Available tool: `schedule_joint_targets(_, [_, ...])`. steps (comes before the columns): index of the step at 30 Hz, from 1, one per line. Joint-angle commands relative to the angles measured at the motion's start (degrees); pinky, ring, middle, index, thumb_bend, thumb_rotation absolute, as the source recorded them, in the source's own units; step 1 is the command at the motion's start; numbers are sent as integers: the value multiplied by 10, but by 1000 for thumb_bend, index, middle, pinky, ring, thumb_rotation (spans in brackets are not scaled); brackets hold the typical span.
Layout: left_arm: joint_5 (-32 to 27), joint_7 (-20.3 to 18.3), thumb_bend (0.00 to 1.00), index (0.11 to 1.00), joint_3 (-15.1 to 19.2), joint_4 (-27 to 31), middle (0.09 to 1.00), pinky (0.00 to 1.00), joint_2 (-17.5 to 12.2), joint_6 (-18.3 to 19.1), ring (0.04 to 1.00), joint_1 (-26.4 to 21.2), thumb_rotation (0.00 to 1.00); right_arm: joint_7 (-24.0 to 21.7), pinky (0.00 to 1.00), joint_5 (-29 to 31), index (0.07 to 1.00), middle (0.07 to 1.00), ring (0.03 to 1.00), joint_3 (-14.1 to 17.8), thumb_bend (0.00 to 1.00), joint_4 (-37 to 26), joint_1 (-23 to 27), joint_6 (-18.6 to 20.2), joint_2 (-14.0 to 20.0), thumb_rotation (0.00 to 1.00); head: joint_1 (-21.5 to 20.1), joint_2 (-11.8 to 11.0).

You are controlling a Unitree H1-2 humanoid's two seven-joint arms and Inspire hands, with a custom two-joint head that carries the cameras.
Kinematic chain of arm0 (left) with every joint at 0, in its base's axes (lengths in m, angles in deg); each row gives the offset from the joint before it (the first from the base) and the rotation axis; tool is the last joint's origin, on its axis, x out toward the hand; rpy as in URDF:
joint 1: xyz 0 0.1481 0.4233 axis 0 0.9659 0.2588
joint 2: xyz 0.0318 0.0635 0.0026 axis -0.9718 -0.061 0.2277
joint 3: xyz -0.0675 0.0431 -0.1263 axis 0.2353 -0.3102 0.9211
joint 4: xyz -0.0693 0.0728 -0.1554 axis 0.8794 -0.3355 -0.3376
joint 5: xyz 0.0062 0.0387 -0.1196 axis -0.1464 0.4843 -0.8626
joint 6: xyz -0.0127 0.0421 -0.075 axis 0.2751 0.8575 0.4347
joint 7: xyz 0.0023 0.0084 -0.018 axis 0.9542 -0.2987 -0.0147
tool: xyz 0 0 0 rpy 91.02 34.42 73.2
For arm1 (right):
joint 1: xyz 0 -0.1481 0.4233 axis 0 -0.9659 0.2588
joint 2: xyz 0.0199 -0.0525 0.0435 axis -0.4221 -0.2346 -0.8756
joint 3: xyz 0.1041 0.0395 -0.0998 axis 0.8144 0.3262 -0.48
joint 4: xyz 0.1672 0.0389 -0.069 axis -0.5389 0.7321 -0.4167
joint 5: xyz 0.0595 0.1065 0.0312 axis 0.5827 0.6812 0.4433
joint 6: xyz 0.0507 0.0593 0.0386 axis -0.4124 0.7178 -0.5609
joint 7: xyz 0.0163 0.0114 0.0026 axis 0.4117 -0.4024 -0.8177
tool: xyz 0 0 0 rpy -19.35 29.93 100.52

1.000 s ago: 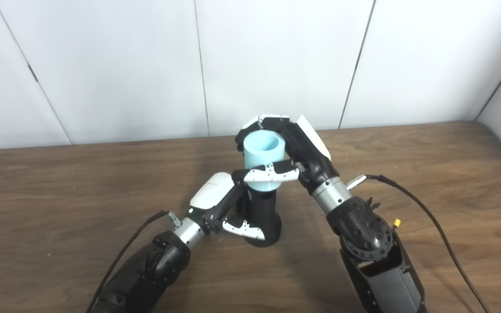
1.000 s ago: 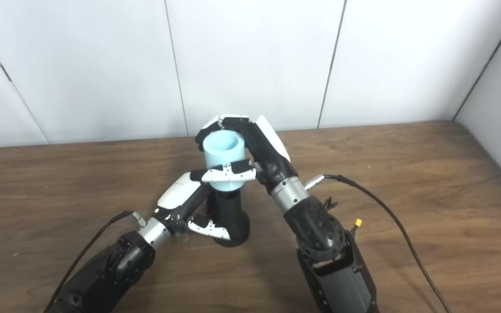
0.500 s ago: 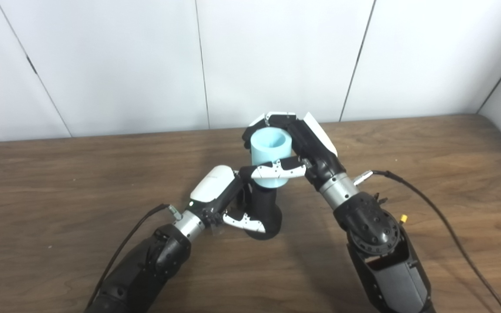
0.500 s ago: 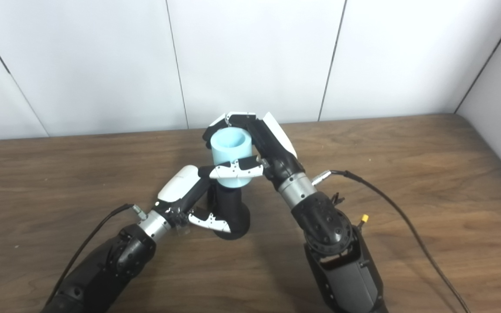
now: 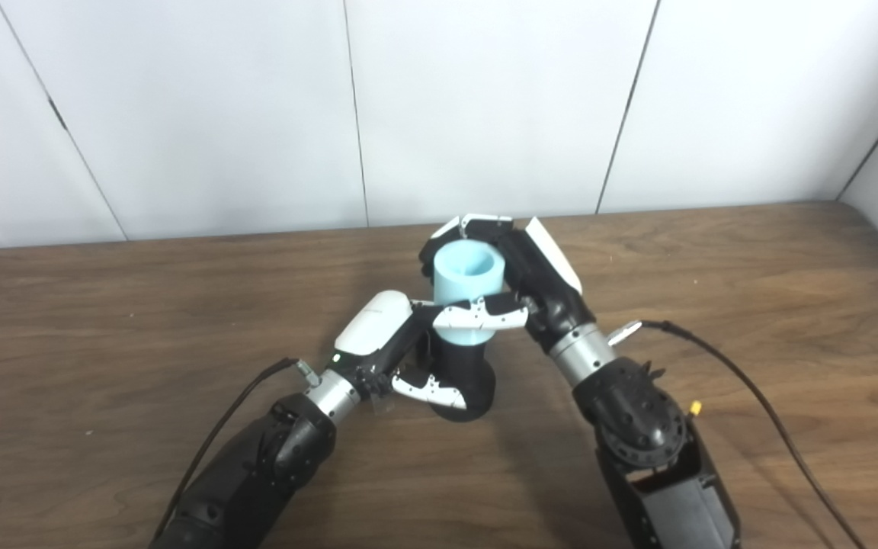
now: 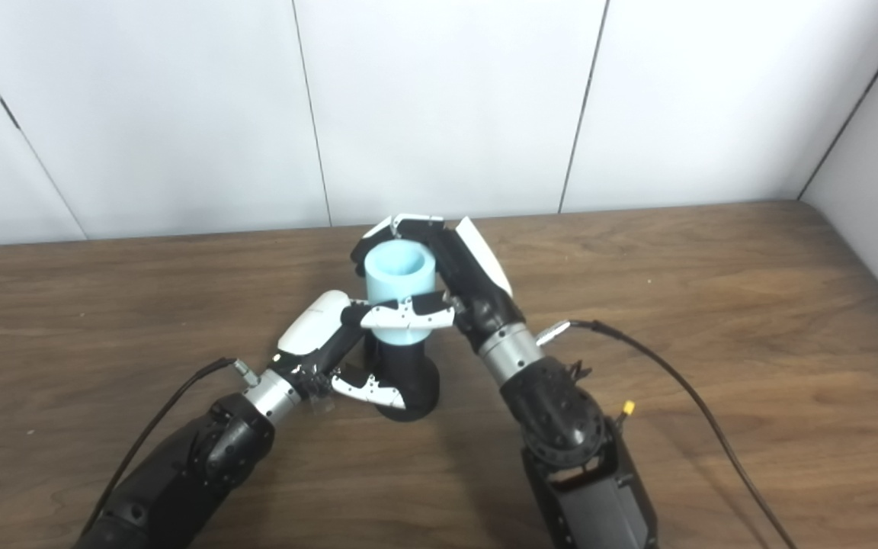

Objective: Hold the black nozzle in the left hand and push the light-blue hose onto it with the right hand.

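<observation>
The black nozzle (image 5: 463, 374) stands upright on its flared base near the middle of the wooden table (image 5: 104, 320). My left hand (image 5: 401, 358) is shut around its lower body, thumb across the front. The light-blue hose (image 5: 468, 284), a short open-topped tube, sits over the nozzle's top. My right hand (image 5: 519, 278) is shut on the hose, fingers behind it and thumb across its front. In the right eye view the hose (image 6: 401, 286) covers the upper part of the nozzle (image 6: 405, 377).
A black cable (image 5: 744, 389) runs from my right wrist over the table to the lower right. Another cable (image 5: 218, 435) trails from my left wrist. White wall panels (image 5: 485, 107) stand just behind the table's far edge.
The hose has gone lower over the nozzle, so less black shows between my two hands. My right hand came down with it. The camera tilted a little since the earliest frames.
</observation>
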Motion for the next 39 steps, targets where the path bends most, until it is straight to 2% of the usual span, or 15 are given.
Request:
schedule_joint_targets(1, [39,-34,501,508,-28,-32,447,340,7,35,378,72,0,2,378,4,477,487,456,-4,503,5,0,-23,-5,0,0,2])
schedule_joint_targets(4, [41,-35,500,509,-29,-28,445,342,7,38,374,73,0,2,373,1,481,485,454,-4,503,9,-5,-24,-6,0,-2,3])
schedule_joint_targets(7, [40,-36,500,506,-27,-26,448,336,6,37,372,74,0,-3,376,1,474,488,459,-7,503,1,-15,-3,-9,0,0,6])
schedule_joint_targets(17, [35,-42,499,513,-25,-23,442,322,3,33,364,76,0,-9,359,-10,484,499,459,-20,501,20,-35,-47,6,0,1,12])
schedule_joint_targets(26, [35,-49,502,506,-20,-14,473,339,1,44,386,77,0,-11,372,-16,492,489,444,-19,502,24,-49,-51,34,0,0,14])
schedule_joint_targets(30, [34,-46,502,506,-15,-21,484,344,2,40,394,76,0,-9,378,-23,487,487,443,-18,503,31,-61,-52,40,0,0,15])
schedule_joint_targets(39, [39,-60,502,509,-9,-9,481,351,2,61,393,79,0,-9,361,-30,493,491,450,-21,502,46,-69,-62,49,0,-1,16])
